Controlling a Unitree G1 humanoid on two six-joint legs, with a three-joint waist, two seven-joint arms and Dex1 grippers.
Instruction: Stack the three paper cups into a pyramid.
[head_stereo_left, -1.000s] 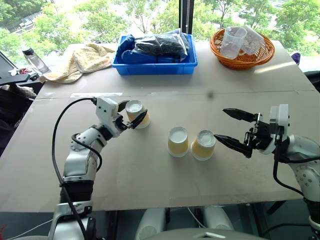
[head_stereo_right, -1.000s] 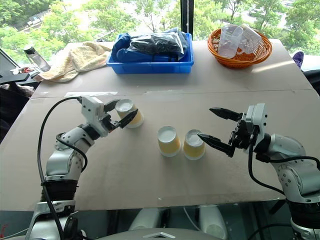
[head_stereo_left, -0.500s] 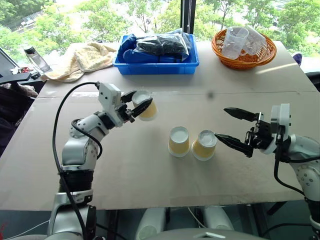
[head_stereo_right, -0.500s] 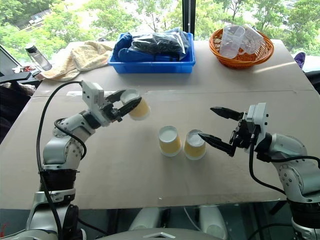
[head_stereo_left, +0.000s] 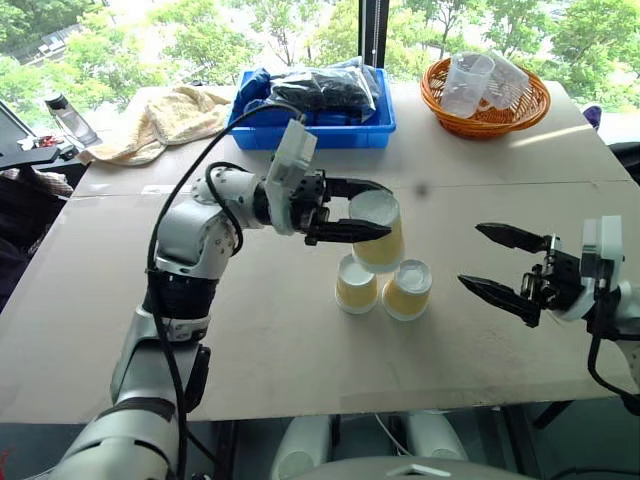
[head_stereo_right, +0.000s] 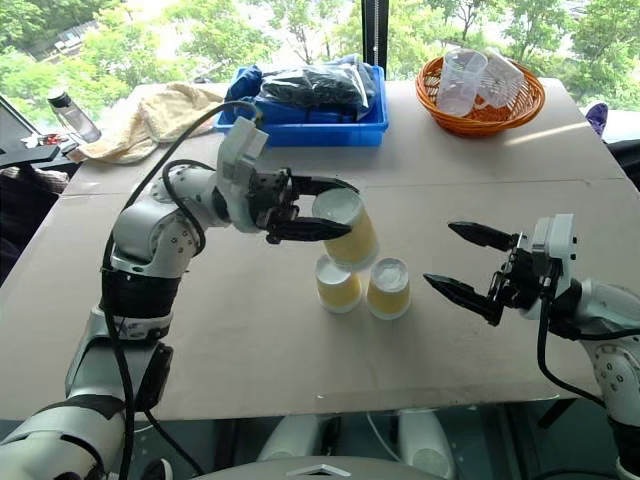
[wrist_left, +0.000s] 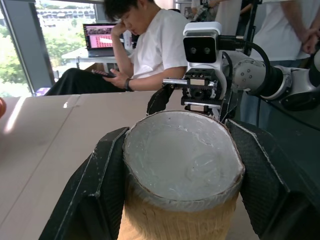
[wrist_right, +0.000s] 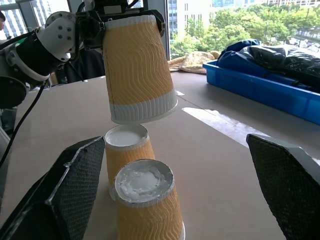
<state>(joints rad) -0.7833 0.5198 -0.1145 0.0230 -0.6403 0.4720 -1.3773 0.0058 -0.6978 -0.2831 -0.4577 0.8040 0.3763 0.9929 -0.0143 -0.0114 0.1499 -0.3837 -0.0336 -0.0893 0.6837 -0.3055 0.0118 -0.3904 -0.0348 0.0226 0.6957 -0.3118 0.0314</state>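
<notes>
Left hand (head_stereo_left: 372, 222) is pinching a small tapered tan-yellow ribbed paper cup with a white base (head_stereo_left: 379, 232), upside down and tilted, held clear of the tabletop (head_stereo_left: 300, 330). The carried cup hangs above and slightly behind the two matching tan-yellow paper cups standing inverted: one (head_stereo_left: 356, 284) toward the robot's left, the other (head_stereo_left: 406, 290) just beside it on the right, their sides touching or nearly so. In the right wrist view the carried cup's white rim sits just above the far base cup with a visible gap, so it is not yet set down. The pyramid has its bottom row only.

Right hand (head_stereo_left: 512, 270) is spread wide and holds nothing, waiting well to the right of the pair.

Risks, as judged:
- The carried cup is tilted; lowered this way, one edge of its rim would land first and it could slide off or tip a base cup.
- It appears biased toward the left base cup rather than the seam; released there, it would rest on one cup or topple.
- The base cups are light and unheld; a downward push or a finger brushing them on release could part them or knock them over.
- Opening the left hand before the rim rests on both bases would let the cup drop and bounce
</notes>
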